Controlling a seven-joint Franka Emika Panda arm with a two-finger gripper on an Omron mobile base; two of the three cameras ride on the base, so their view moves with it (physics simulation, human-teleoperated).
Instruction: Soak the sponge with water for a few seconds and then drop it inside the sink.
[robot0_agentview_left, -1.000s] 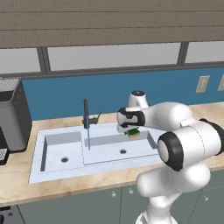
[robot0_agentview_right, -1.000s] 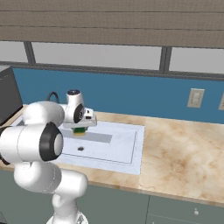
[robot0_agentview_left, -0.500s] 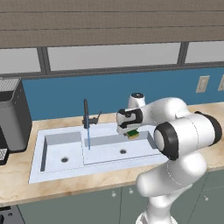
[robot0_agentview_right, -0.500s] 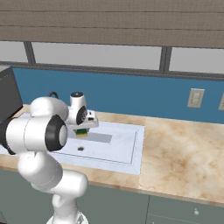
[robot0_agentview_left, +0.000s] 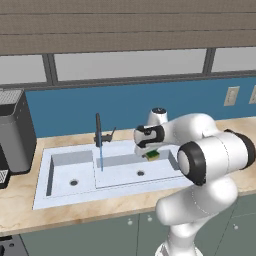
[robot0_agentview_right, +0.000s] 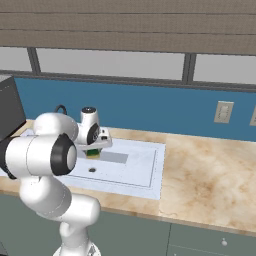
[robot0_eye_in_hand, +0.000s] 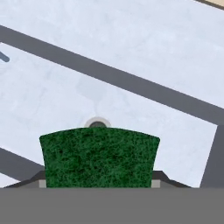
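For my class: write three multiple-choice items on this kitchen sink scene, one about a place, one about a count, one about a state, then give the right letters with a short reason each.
1. Where is the small dark green and yellow sponge?
A. on the counter
B. held above the wide shallow basin
C. under the black faucet's spout

2. How many basins has the pale blue-white rectangular sink?
A. one
B. two
C. three

3. What is the state of the thin pale-blue water stream?
A. running
B. off
C. hitting the sponge

Key:
1 B, the robot's hand is shut on the sponge over the wide basin, to the right of the stream.
2 B, a small deep basin sits beside a wide shallow one.
3 A, the stream falls from the black faucet, apart from the sponge.
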